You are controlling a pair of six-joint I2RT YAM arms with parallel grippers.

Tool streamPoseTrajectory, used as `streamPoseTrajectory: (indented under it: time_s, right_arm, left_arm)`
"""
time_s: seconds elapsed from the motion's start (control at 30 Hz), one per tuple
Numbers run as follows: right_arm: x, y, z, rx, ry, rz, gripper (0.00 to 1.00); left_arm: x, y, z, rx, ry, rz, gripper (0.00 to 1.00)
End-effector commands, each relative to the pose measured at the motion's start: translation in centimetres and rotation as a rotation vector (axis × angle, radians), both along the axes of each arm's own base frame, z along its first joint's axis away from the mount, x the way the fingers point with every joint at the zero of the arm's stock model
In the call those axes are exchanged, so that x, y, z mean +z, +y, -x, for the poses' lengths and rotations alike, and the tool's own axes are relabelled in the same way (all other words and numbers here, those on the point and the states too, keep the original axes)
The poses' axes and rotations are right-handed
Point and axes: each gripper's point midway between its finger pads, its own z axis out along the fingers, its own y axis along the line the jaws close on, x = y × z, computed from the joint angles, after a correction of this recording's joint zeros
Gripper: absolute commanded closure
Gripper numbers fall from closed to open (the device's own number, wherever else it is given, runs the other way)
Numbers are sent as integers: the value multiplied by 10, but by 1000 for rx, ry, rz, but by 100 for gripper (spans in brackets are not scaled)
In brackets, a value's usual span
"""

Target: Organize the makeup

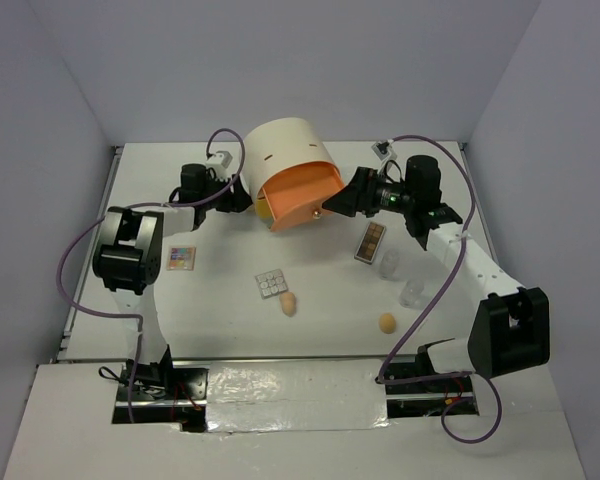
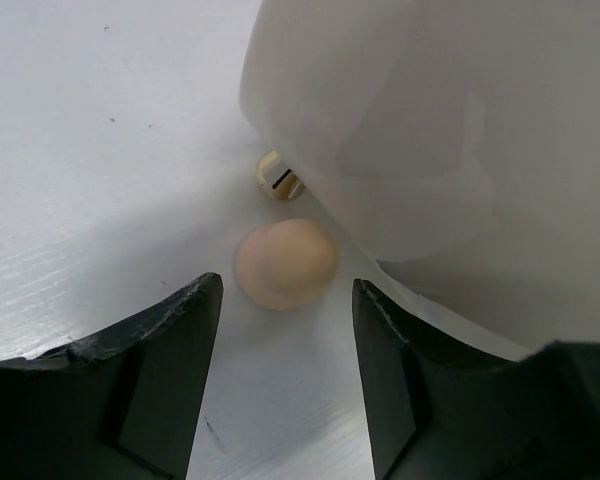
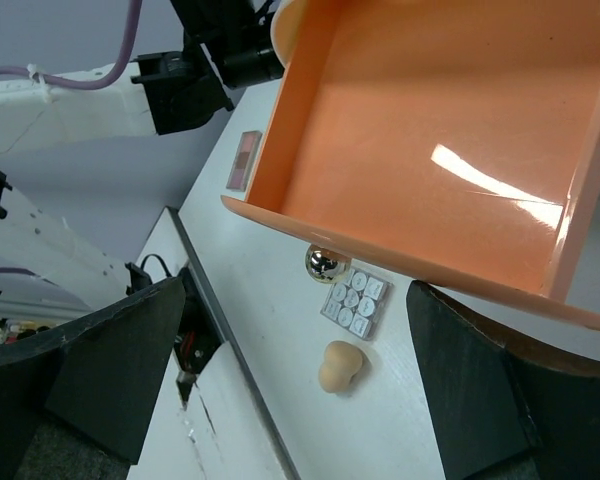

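Note:
My left gripper (image 2: pixel 287 285) (image 1: pixel 242 200) is open, low over the table at the left side of the cream drawer unit (image 2: pixel 420 130). A peach sponge (image 2: pixel 285 263) lies just beyond its fingertips, free of both, next to a gold knob (image 2: pixel 278 176). My right gripper (image 3: pixel 296 288) (image 1: pixel 342 200) is open and empty in front of the pulled-out orange drawer (image 3: pixel 430 130) (image 1: pixel 302 195), close to its round knob (image 3: pixel 325 263). On the table lie a grey-white palette (image 1: pixel 271 283) (image 3: pixel 355 300), two sponges (image 1: pixel 288 303) (image 1: pixel 386 322), a brown palette (image 1: pixel 370 241), a pinkish card (image 1: pixel 182 258) and two clear bottles (image 1: pixel 389 263) (image 1: pixel 411 292).
The cream drawer unit (image 1: pixel 280 155) stands at the back centre, with the drawer sticking out toward the arms. Grey walls close the table in at the back and both sides. Purple cables (image 1: pixel 80 250) loop from both arms.

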Motion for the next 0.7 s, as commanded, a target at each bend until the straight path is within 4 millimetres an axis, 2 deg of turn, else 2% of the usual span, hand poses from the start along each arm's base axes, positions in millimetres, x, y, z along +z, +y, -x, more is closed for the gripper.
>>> streamPoseTrajectory:
  time_s: [0.0,0.23,0.4,0.53,0.67]
  right_arm:
    - [23,-1,6,26,-107,-25,1]
    - [24,-3,5,22,-113,-18,0]
    - [25,-8,5,12,-120,-16,0]
    - [24,-8,7,17,-119,-16,0]
    - [24,-8,10,31,-136,-9,1]
  left_arm:
    - [21,-3,-17,-25,-106,12,34]
    - [17,-7,-30,-14,-102,41,42]
    - [7,-8,-31,-12,-71,48,44]
    - [3,-10,-29,-28,-55,53,50]
    - [0,-10,-25,-29,-41,52,71]
